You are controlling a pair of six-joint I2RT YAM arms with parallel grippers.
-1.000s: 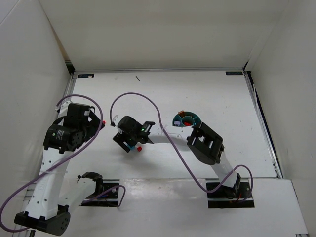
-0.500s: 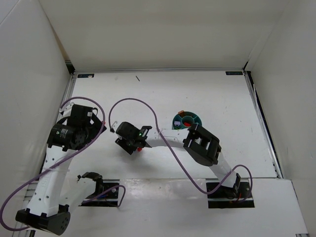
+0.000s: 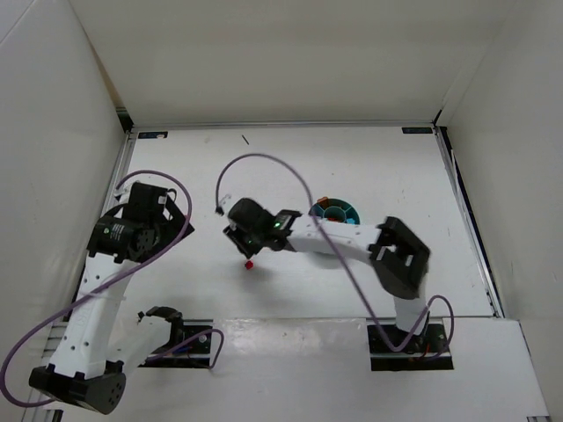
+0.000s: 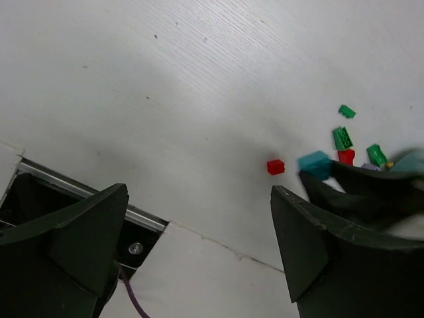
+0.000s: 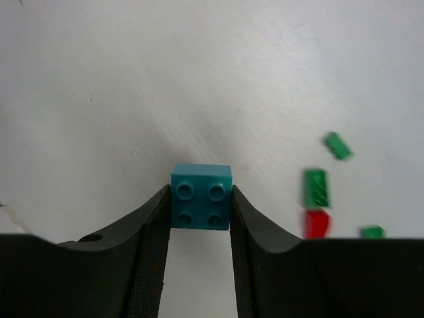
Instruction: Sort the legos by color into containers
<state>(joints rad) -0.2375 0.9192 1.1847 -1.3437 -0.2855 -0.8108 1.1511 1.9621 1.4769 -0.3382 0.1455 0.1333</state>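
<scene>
My right pincer (image 5: pixel 201 196) is pinching the teal brick (image 5: pixel 201 192) at its very tips, risking it twisting loose before the bowl (image 3: pixel 352 210).

R gripper (image 5: pixel 199 194) pinches teal 2x2 brick (image 5: pixel 201 197); green bricks (image 5: pixel 315 188), red brick (image 5: pixel 317 222) lie nearby.

brick (image 5: pixel 201 197) in right gripper (image 5: pixel 200 192); bowl (image 3: pixel 347 205) to right

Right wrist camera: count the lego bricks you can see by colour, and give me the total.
teal brick: 1
green bricks: 3
red brick: 1
Total: 5
</scene>
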